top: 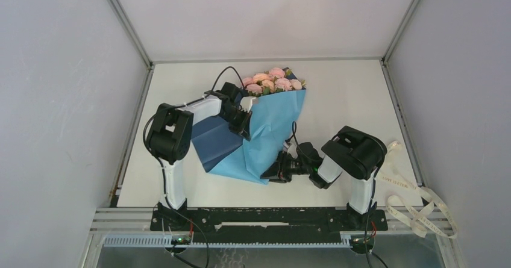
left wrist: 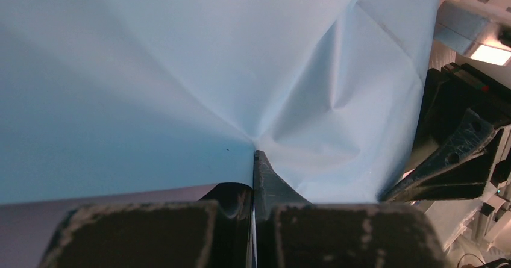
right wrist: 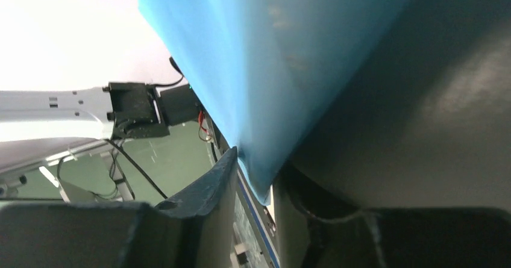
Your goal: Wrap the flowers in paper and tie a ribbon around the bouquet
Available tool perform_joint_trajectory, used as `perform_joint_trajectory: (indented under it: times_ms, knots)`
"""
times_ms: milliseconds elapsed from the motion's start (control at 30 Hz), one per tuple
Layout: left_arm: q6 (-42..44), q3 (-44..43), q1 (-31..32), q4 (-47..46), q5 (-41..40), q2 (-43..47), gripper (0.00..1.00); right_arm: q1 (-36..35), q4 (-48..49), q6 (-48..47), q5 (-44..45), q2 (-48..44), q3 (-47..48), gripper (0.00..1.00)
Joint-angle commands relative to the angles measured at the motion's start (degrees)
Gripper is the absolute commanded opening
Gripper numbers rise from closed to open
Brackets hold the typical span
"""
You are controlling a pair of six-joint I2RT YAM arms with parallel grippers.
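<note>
Two grippers on paper [top: 274, 129], frame centre: left gripper [top: 245, 129] pinches fold tight, holding cone around flowers [top: 271, 81]. Right gripper [top: 269, 174] straddles lower tip, clamp uncertain. Ribbon [top: 416, 202] lower right, untouched.

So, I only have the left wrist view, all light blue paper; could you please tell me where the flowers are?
Observer: The pink roses poke out of the paper's far, wide end.
Operator: Thanks, and the ribbon?
Observer: The ribbon lies looped along the right edge of the table, with nothing touching it.
Operator: And the right pincer?
Observer: The right pincer has the paper's near pointed corner between its fingers; whether it grips, I cannot tell.
</note>
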State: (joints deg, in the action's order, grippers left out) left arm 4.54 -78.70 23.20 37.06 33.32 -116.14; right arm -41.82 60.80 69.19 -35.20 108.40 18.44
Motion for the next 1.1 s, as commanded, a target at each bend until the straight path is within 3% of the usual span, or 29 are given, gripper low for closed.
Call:
perform_joint_trajectory:
  times_ms: [0, 33, 100, 267, 300, 333, 367, 400, 433, 467, 567, 600, 633, 667, 700, 733, 867, 900, 933, 967, 1067]
  knots:
    - [1.4, 0.3, 0.1, -1.5, 0.4, 3.7, 0.00, -0.4, 1.7, -0.2, -1.9, -1.0, -0.5, 0.35]
    - [1.4, 0.3, 0.1, -1.4, 0.4, 3.6, 0.00, -0.4, 1.7, -0.1, -2.0, -0.8, -0.5, 0.27]
    - [1.5, 0.4, 0.1, -1.5, 0.4, 3.6, 0.00, -0.5, 2.1, 0.0, -2.0, -0.7, -0.7, 0.01]
    - [1.5, 0.5, 0.1, -1.5, 0.4, 3.7, 0.00, 0.0, -0.1, -1.6, -1.1, -2.6, -0.9, 0.00]
    - [1.5, 0.5, 0.1, -1.4, 0.4, 3.7, 0.00, 0.2, -0.9, -1.9, -1.3, -2.8, -0.8, 0.04]
    - [1.5, 0.4, 0.1, -1.4, 0.4, 3.6, 0.00, 0.3, -1.4, -2.2, -1.4, -3.0, -0.7, 0.19]
    - [1.5, 0.4, 0.1, -1.5, 0.4, 3.6, 0.00, 0.4, -1.7, -2.4, -1.4, -3.1, -0.7, 0.25]
    - [1.5, 0.4, 0.1, -1.4, 0.4, 3.5, 0.00, 0.5, -2.0, -2.5, -1.4, -3.1, -0.7, 0.23]
    - [1.5, 0.4, 0.1, -1.3, 0.3, 3.5, 0.00, 0.5, -2.1, -2.5, -1.3, -3.2, -0.8, 0.03]
    - [1.5, 0.4, 0.1, -1.4, 0.4, 3.5, 0.00, 0.4, -2.0, -2.5, -0.8, -3.4, -1.0, 0.00]
    - [1.6, 0.3, 0.2, -1.3, 0.4, 3.5, 0.00, 0.6, -3.5, -3.5, -0.6, -4.9, -0.9, 0.00]
    - [1.7, 0.3, 0.1, -1.3, 0.4, 3.5, 0.00, 0.8, -4.3, -4.0, -0.8, -5.2, -0.6, 0.05]
    - [1.6, 0.3, 0.1, -1.3, 0.3, 3.5, 0.00, 1.0, -4.6, -4.2, -1.0, -5.4, -0.5, 0.19]
    - [1.5, 0.3, 0.2, -1.2, 0.4, 3.4, 0.00, 1.1, -5.0, -4.3, -0.9, -5.6, -0.5, 0.24]
    - [1.5, 0.3, 0.2, -1.2, 0.4, 3.4, 0.00, 1.2, -5.5, -4.5, -0.7, -5.8, -0.6, 0.20]
    - [1.6, 0.4, 0.2, -1.2, 0.4, 3.4, 0.00, 1.2, -6.0, -4.7, -0.5, -6.1, -0.7, 0.04]
    - [1.6, 0.3, 0.2, -1.2, 0.3, 3.4, 0.00, 1.3, -8.9, -5.8, 0.7, -8.5, -1.2, 0.00]
    - [1.6, 0.4, 0.2, -1.1, 0.3, 3.5, 0.00, 1.5, -10.2, -6.5, 0.5, -9.2, -1.0, 0.11]
    - [1.6, 0.3, 0.2, -1.1, 0.3, 3.5, 0.00, 1.7, -11.7, -7.2, 0.5, -10.1, -1.0, 0.33]
    - [1.6, 0.2, 0.2, -1.2, 0.4, 3.5, 0.00, 2.0, -13.3, -8.2, 0.8, -11.6, -1.1, 0.43]
    - [1.5, 0.3, 0.2, -1.2, 0.3, 3.5, 0.00, 3.0, -25.8, -14.2, 5.4, -21.2, -0.6, 0.46]
